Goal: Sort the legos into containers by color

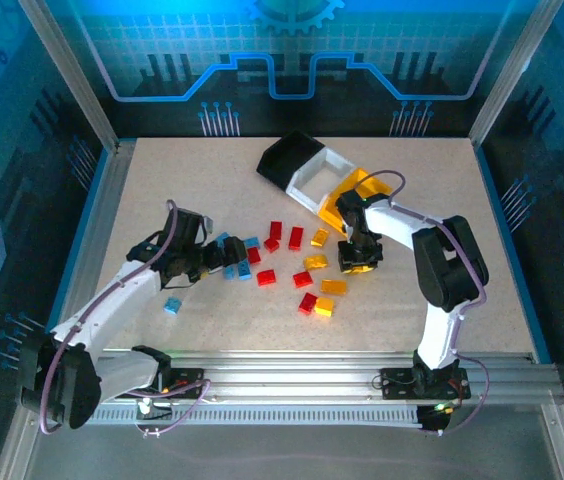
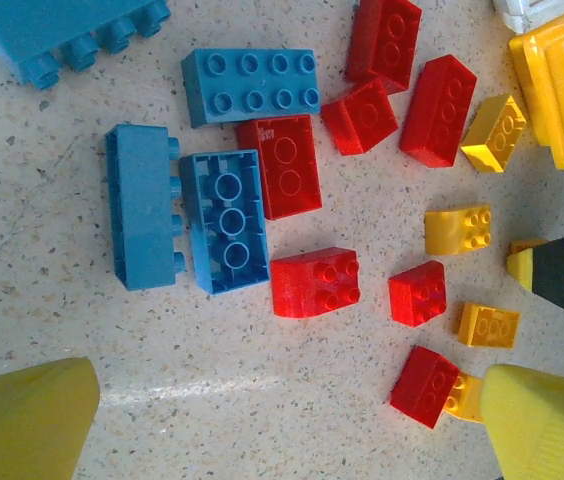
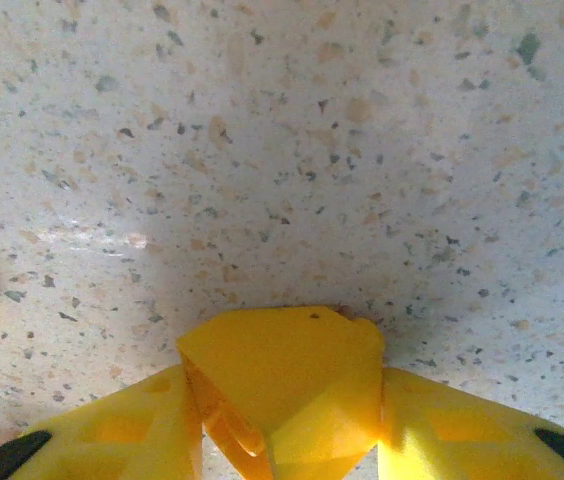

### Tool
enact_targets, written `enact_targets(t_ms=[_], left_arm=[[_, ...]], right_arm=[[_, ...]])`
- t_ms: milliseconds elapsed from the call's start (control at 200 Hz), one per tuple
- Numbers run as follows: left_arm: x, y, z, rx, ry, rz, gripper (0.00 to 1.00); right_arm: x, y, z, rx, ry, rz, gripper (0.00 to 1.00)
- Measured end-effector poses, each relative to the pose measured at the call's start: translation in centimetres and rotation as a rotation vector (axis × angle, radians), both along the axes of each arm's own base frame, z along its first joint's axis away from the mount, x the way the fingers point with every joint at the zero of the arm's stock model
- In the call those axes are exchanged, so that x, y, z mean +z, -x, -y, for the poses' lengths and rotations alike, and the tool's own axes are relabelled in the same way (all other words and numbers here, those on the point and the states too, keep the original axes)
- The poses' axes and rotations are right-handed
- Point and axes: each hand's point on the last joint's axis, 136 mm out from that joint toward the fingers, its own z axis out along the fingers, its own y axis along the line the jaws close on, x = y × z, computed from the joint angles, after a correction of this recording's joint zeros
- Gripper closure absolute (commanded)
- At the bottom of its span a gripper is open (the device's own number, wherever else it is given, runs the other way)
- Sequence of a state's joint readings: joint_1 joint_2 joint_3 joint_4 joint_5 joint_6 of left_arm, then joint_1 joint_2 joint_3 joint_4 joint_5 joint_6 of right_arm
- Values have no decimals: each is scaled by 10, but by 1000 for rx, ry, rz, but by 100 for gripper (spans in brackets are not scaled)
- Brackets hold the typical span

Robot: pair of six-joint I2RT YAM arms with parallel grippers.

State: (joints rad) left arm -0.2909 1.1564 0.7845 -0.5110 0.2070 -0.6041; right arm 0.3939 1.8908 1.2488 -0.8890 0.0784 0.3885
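Observation:
Red, blue and yellow legos (image 1: pixel 296 237) lie scattered mid-table. My right gripper (image 1: pixel 359 258) is down at the right side of the pile, shut on a yellow lego (image 3: pixel 282 365) that sits between its fingers (image 3: pixel 462 430) just above the tabletop. My left gripper (image 1: pixel 224 258) hangs open over the left of the pile, nothing between its fingertips (image 2: pixel 32 420). Below it are blue bricks (image 2: pixel 224 220), red bricks (image 2: pixel 314 282) and small yellow bricks (image 2: pixel 459 230). The containers stand at the back: black (image 1: pixel 287 160), white (image 1: pixel 314 180) and yellow (image 1: pixel 360 186).
One blue brick (image 1: pixel 173 306) lies apart, near the left arm. A red brick and a yellow brick (image 1: pixel 324 307) touch at the pile's near edge. Metal rails and frame posts border the table. Bare speckled tabletop surrounds the pile.

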Motion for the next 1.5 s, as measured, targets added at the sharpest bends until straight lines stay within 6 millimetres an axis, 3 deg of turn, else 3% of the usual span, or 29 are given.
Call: enact_targets(t_ms=[185,375,505,645,745,830,945,1055,1216,1341,1421,1501], left_arm=[[-1,0,0,0,-1,-4,1],[5,-6,2,0,6,21,1],[6,-8,3,0,9,26,1],[4,-7,4,-3,16,13,1],[7,-6,5,-7,20,6,1],[9,-3,6,-16,16,-4,1],[8,5,8,-35,6,-32,1],[6,13,9,-62,-9,-57,1],[6,19,16,-102,-20,-74,1],[7,16,34,-171,-33,-81,1],[7,14,50,-223,-43,-82,1],[5,13,62,-259,-46,-79,1]], right_arm=[[15,1,2,-4,-4,34,63],[67,-6,4,-44,-65,140,63],[108,-35,4,-97,-121,234,63],[140,-87,5,-157,-164,319,64],[137,-125,6,-184,-165,334,64],[117,-148,7,-199,-152,303,64],[84,-159,10,-210,-124,235,62],[65,-163,10,-214,-109,191,50],[75,-169,6,-197,-126,211,37],[84,-163,8,-194,-125,219,30],[99,-145,10,-185,-116,229,29],[120,-115,6,-160,-124,241,28]])
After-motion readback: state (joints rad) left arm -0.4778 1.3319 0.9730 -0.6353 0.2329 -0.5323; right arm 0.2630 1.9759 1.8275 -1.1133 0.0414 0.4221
